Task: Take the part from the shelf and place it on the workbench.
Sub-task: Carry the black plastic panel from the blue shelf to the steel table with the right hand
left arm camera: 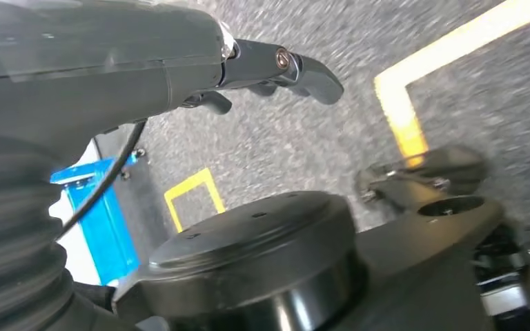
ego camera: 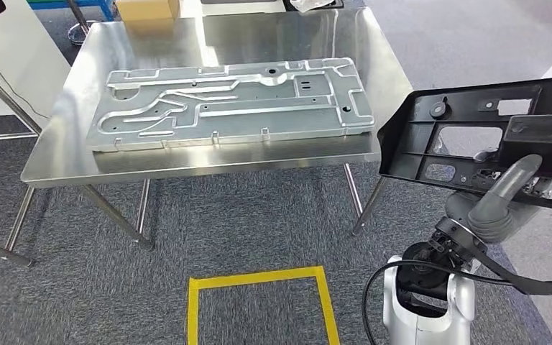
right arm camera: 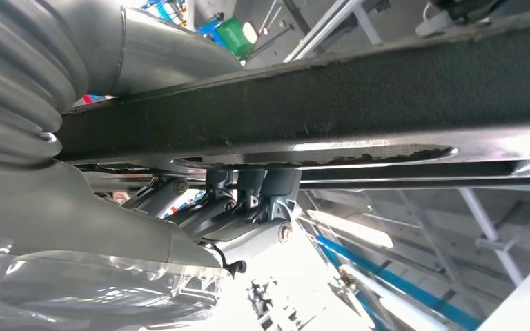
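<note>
Right robot hand (ego camera: pixel 507 194) clamped on the black plastic frame part (ego camera: pixel 467 136), carried off the desk's (ego camera: pixel 208 162) right corner. I judge pickup done, placing left.

Left robot hand (left arm camera: pixel 276 69) hangs empty, fingers loosely apart.

Workshop floor — steel workbench (ego camera: pixel 208 162), machined metal plate (ego camera: pixel 233 100), yellow floor tape (ego camera: pixel 259 284).

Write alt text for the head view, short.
The robot's right hand holds a black plastic frame part up at the right, short of a steel workbench. A large silver metal plate already lies on the bench; yellow floor tape marks a square on grey carpet below.
</note>
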You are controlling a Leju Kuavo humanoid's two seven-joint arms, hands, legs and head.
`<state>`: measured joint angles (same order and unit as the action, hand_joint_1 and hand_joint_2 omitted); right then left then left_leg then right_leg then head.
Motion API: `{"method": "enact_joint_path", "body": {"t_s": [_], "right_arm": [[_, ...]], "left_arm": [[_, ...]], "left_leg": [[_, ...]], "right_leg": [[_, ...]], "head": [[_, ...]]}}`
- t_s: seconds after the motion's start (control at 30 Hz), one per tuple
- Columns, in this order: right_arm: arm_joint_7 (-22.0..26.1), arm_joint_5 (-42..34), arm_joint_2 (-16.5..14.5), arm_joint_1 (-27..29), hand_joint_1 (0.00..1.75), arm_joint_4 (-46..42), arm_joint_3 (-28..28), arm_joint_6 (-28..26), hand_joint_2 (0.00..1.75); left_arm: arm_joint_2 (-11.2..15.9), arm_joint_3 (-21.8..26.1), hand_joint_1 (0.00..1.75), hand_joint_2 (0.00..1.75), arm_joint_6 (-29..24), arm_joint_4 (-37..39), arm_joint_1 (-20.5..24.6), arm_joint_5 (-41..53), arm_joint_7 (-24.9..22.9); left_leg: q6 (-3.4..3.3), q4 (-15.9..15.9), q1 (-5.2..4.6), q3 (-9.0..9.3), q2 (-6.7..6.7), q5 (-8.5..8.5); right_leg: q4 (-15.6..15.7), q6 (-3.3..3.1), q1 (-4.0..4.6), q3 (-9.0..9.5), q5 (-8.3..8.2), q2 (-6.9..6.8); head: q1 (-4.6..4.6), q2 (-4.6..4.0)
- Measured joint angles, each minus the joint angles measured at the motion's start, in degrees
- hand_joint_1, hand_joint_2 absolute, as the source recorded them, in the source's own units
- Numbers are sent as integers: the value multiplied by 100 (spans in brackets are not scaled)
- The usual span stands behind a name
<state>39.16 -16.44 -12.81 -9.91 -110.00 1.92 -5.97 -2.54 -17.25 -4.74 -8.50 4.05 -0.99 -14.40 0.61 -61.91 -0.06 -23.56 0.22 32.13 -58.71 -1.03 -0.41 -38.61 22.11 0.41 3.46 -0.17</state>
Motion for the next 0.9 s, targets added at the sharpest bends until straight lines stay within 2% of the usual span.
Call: {"method": "enact_joint_path", "body": {"t_s": [0.03,0.07,0.1,0.13,0.17,0.2,0.23,0.27,0.3,0.33,0.37,0.4,0.47,0.67,0.77,0.9], "right_arm": [[-1,2,-1,3,175,-5,1,1,175],[-1,5,-1,4,175,-7,1,3,175],[-2,11,-2,4,175,-7,1,4,175],[-3,20,-2,4,175,-7,1,4,175],[-4,34,-2,3,175,-7,0,5,175],[-9,51,-2,0,175,-7,0,9,175],[-15,68,-2,-2,175,-5,0,14,175],[-23,81,-2,-2,175,0,-1,21,175],[-37,92,-1,-2,175,14,-1,33,175],[-51,99,1,-10,175,29,-3,51,175],[-74,109,2,-21,175,44,-4,72,175],[-104,130,3,-39,175,61,-1,95,175],[-168,202,8,-93,175,85,7,124,175],[-534,711,111,-349,175,320,100,108,175],[-698,909,205,-517,175,520,140,61,175],[-778,1089,337,-694,175,763,166,-60,175]], "left_arm": [[0,2,0,175,4,-3,12,-4,4],[0,5,0,175,7,-3,23,-14,10],[0,9,0,175,10,-3,36,-27,19],[1,15,0,175,11,-3,48,-44,32],[2,22,0,175,12,-3,58,-63,48],[4,30,0,175,12,-3,62,-76,62],[5,38,0,175,10,-3,60,-88,73],[7,45,0,175,4,0,51,-98,79],[9,53,0,175,-5,5,43,-112,84],[11,61,0,175,-18,9,40,-130,93],[12,67,0,175,-31,12,42,-151,102],[9,73,0,175,-40,11,53,-170,111],[-2,77,0,175,-50,7,60,-189,123],[-46,88,0,175,5,6,54,-204,91],[-52,99,0,175,52,5,57,-204,26],[-54,119,0,175,101,5,56,-212,-44]], "left_leg": [[18,-387,10,-247,-3,-11],[32,-750,15,-521,-4,87],[44,-994,18,-770,-4,315],[50,-1096,19,-963,-4,605],[49,-1059,19,-1095,-4,849],[37,-903,18,-1175,-4,940],[11,-655,16,-1220,-6,800],[-26,-339,12,-1251,-8,367],[-57,-61,-5,-1286,-20,-135],[-83,135,-21,-1309,-31,-574],[-100,246,-41,-1330,-40,-869],[-99,272,-56,-1335,-49,-944],[-91,300,-61,-1314,-60,-956],[-139,326,-59,-1256,-114,-862],[-162,327,-63,-1245,-117,-847],[-176,328,-66,-1222,-121,-842]], "right_leg": [[36,-25,-7,116,62,0],[61,-41,-5,221,135,-2],[75,-47,-4,327,211,-1],[83,-48,-4,441,295,5],[86,-46,-4,567,385,17],[87,-43,-2,702,481,29],[88,-37,1,837,577,40],[92,-28,4,938,668,50],[70,-12,11,1016,745,61],[53,18,17,1052,809,75],[44,51,19,1058,854,88],[30,78,19,1068,879,99],[55,99,10,1068,885,99],[155,102,13,1178,905,57],[264,128,11,1249,962,49],[281,145,11,1276,960,41]], "head": [[0,0],[1,0],[1,0],[1,0],[1,0],[1,0],[1,0],[1,0],[0,0],[-3,0],[-4,0],[-5,0],[-5,0],[-7,0],[-7,0],[-8,0]]}}
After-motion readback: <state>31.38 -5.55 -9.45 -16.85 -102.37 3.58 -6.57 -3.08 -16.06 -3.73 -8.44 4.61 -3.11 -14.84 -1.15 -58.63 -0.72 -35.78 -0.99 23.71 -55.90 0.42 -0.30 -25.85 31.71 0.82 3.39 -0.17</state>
